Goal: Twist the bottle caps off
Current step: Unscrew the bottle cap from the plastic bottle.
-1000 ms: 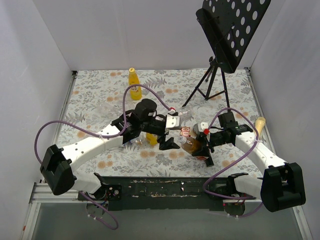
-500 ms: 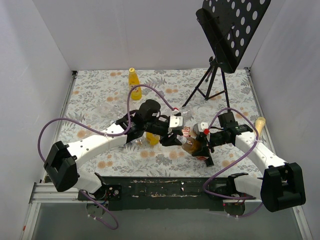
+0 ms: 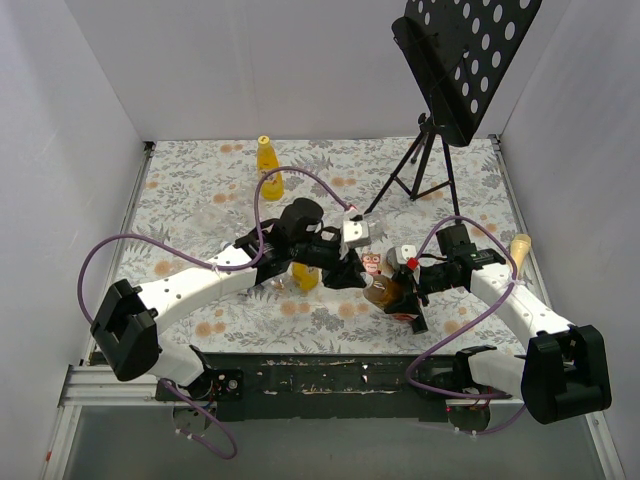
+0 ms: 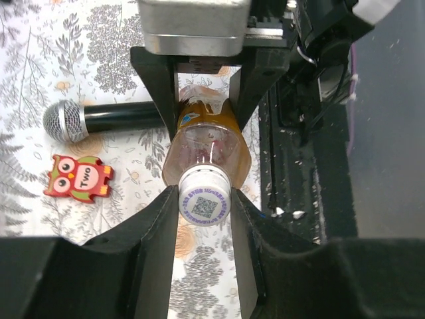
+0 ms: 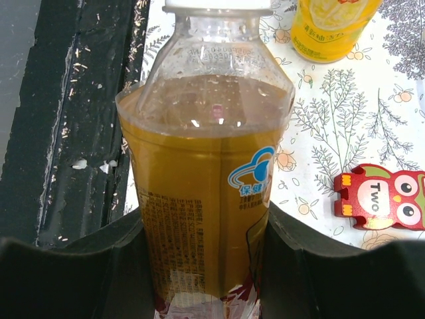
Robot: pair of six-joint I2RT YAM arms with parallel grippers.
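A squat brown bottle (image 5: 206,193) with a red label leans in my right gripper (image 5: 206,266), whose jaws are shut on its body. In the top view that bottle (image 3: 385,292) lies near the table's front, between the two arms. Its white cap (image 4: 204,205), printed with a code, sits squeezed between the black fingers of my left gripper (image 4: 204,214), which is shut on it. One tall yellow bottle (image 3: 268,165) stands at the back. A second yellow bottle (image 3: 303,277) stands under my left arm.
A black microphone (image 4: 99,119) and a red owl block (image 4: 78,178) lie beside the brown bottle. A music stand (image 3: 450,70) on a tripod fills the back right. Clear bottles (image 3: 215,215) lie at the left. The black table edge (image 4: 312,166) runs close by.
My left gripper has moved right onto the brown bottle's cap and its jaws have closed on it. The right arm and the bottle have stayed put.
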